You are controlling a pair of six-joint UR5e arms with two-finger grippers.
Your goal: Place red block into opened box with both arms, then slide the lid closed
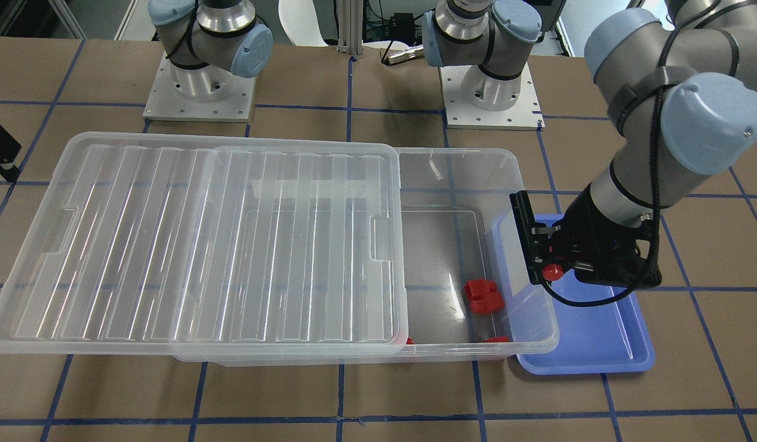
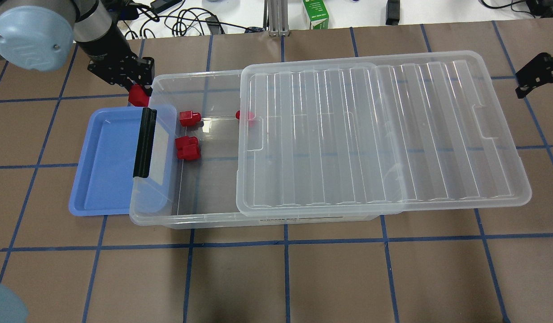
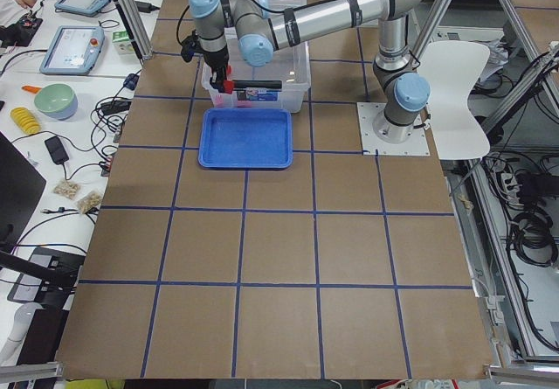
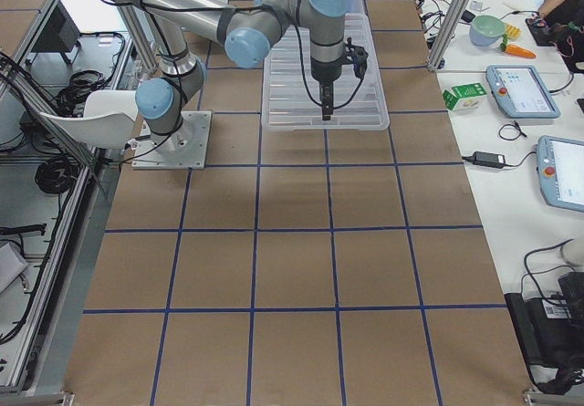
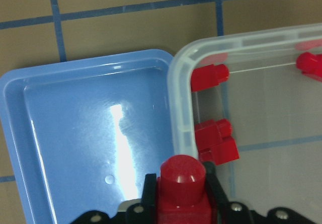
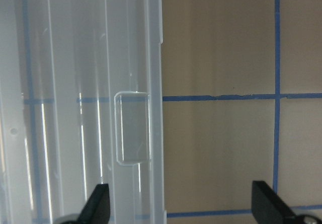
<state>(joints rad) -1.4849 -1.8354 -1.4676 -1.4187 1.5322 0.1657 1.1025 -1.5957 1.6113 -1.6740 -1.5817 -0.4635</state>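
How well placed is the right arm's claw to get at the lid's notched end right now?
Probably yes: the open claw hangs well above the lid's edge by the notch, and nothing shows between them.

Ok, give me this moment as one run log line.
left gripper: shut on red block, near box corner | right gripper: open, over end of lid | box: loose blocks inside | lid: partly open

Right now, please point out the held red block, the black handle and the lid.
held red block (image 5: 182, 172), left wrist view, rounded stub.
black handle (image 2: 144, 142), overhead view, middle of bar.
lid (image 2: 384, 134), overhead view, ribbed centre.
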